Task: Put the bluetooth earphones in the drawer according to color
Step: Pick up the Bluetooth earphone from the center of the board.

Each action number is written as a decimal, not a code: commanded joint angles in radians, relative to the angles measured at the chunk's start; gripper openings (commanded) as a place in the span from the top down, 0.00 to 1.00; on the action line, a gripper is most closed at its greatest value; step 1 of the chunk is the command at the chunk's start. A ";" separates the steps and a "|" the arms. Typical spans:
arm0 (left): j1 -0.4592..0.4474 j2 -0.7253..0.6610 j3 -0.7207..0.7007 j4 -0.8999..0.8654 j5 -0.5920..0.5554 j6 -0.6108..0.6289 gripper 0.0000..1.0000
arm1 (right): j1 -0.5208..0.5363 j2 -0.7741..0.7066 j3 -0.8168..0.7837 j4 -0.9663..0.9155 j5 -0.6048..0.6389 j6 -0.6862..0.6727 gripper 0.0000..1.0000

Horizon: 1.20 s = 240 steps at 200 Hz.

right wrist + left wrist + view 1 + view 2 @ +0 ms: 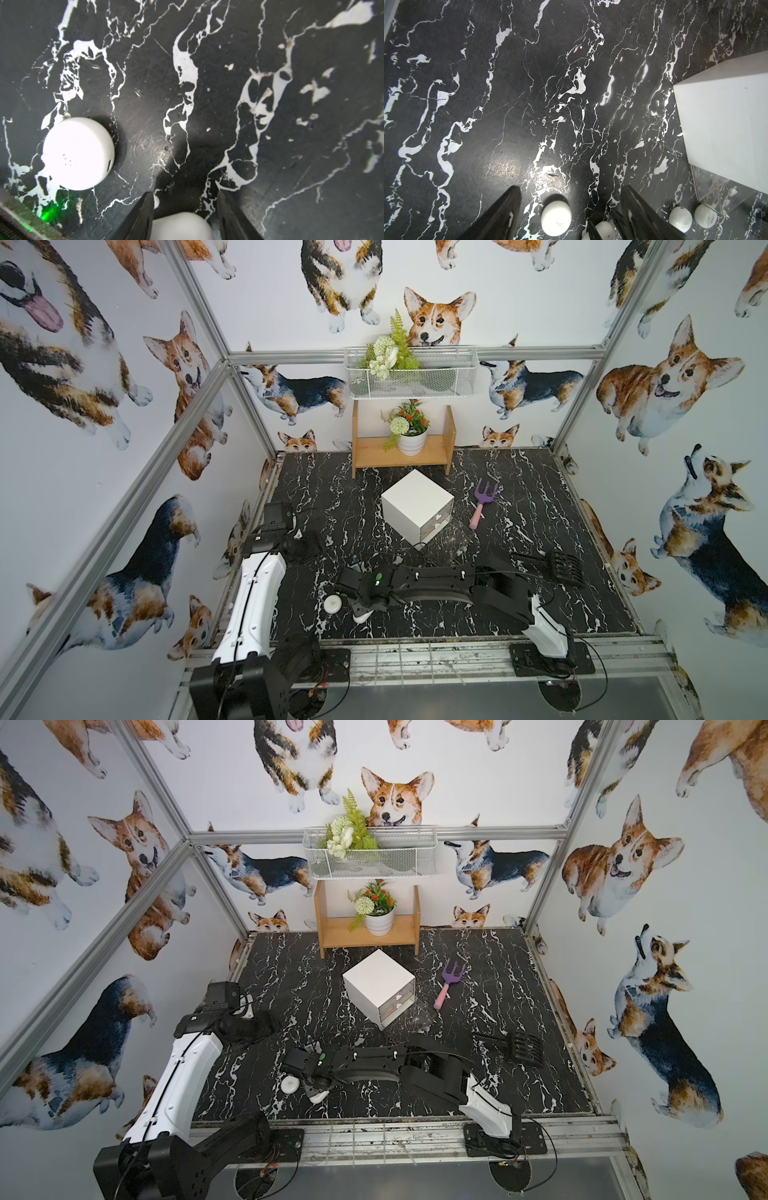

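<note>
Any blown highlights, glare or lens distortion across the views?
Right wrist view: the loose white earphone case is blown out, its mark barely readable; green glow at the frame edge. Left wrist view: mild sheen on the marble tabletop. Both top views: wide-angle splay of the aluminium posts.

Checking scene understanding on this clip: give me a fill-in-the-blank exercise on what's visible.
The right gripper straddles a smooth ___ pebble-shaped earphone case. The white cube-shaped cabinet's lowest clear drawer is pulled ___. The purple-and-pink plastic toy fork lies on the ___ marble-patterned table.
Missing: white; out; black.
</note>
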 commanded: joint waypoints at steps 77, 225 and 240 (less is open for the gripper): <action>0.002 -0.014 -0.013 0.003 0.006 0.010 0.19 | -0.028 -0.146 -0.111 -0.041 -0.002 0.014 0.68; 0.002 -0.026 -0.001 -0.003 0.020 0.004 0.19 | -0.106 -0.471 -0.393 0.253 -0.288 -0.118 0.32; 0.002 -0.028 -0.004 -0.002 0.020 0.003 0.19 | -0.114 -0.499 -0.406 0.248 -0.268 -0.116 0.31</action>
